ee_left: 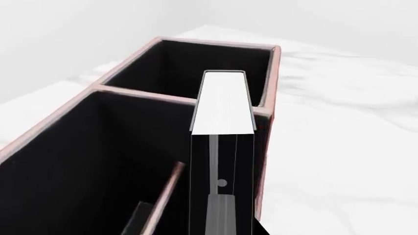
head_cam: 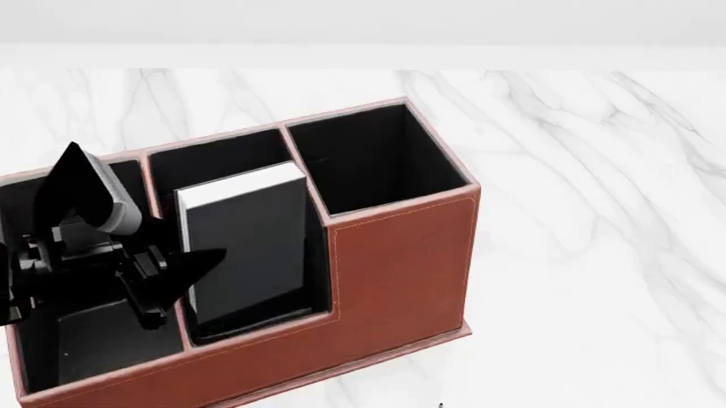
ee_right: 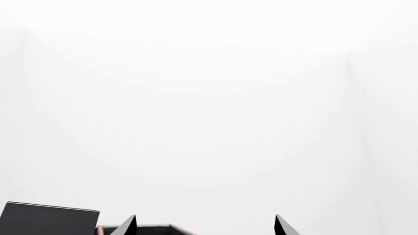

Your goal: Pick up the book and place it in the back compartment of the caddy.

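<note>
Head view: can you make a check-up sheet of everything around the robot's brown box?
Surface: white marbled table.
Job's things: the black book stands inside the caddy, in the low-walled cell next to the tall-walled square cell.
Clutter: nothing seen.
Claws: the left claw is down in the caddy right against the book; whether it is gripping cannot be told. The right claw is open, holds nothing and is raised towards blank white.
Cables: nothing seen.
Surroundings: plain white walls.
</note>
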Robot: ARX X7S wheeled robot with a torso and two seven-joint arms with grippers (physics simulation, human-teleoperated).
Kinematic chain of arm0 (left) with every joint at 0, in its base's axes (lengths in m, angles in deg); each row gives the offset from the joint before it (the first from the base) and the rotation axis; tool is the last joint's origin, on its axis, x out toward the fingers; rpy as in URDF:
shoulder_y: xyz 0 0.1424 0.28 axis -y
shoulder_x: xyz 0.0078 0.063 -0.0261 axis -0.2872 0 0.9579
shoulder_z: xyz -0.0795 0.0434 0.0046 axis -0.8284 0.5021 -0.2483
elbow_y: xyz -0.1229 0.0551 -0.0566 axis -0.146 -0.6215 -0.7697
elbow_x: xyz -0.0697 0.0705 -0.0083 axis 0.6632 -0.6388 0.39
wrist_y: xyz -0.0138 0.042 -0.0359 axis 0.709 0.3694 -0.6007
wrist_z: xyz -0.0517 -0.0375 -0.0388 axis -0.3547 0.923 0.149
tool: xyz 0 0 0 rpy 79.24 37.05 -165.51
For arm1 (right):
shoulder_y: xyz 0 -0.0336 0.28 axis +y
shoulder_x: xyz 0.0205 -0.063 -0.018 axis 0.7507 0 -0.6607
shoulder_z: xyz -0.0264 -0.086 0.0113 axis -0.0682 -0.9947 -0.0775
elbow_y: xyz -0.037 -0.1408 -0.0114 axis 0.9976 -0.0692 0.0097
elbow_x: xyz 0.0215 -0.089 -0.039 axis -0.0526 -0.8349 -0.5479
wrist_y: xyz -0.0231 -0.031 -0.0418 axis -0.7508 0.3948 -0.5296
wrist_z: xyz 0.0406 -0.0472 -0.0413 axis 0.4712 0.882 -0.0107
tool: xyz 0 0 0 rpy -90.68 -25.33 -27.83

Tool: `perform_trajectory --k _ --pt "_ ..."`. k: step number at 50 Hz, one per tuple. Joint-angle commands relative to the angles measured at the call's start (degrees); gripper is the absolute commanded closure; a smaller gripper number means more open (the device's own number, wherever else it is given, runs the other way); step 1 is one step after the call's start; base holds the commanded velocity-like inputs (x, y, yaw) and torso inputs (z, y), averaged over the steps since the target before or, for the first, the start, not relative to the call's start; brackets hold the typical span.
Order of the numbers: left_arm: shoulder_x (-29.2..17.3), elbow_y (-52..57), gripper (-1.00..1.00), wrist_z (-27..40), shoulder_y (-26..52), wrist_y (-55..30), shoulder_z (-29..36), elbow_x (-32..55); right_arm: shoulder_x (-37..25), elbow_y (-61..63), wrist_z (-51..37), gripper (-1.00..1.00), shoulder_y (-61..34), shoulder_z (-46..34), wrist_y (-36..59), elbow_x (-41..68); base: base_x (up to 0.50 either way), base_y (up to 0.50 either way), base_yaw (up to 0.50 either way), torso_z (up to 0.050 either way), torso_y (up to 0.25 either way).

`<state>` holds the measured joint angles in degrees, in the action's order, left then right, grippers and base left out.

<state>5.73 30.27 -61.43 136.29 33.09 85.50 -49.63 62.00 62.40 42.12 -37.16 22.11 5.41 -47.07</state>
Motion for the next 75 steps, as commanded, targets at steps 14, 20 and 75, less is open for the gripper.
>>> perform_trajectory --k 14,20,75 --pt "4.36 -11.53 1.0 -1.62 4.57 5.41 -0.98 -1.34 -0.09 -0.55 -0.2 -1.0 -0.37 -0.47 -0.04 0.19 0.0 0.0 0.0 0.001 0.001" --pt "6.31 -16.77 1.0 -2.1 5.75 8.31 -0.47 -2.72 -0.11 -0.58 -0.29 -1.0 -0.43 -0.53 -0.07 0.14 0.0 0.0 0.0 0.0 0.002" --pt "14.25 -29.98 -1.0 -1.09 5.19 19.62 -28.78 -27.47 -0.6 -1.65 -0.29 -1.0 -1.33 -1.66 -0.43 1.52 0.0 0.0 0.0 0.0 0.0"
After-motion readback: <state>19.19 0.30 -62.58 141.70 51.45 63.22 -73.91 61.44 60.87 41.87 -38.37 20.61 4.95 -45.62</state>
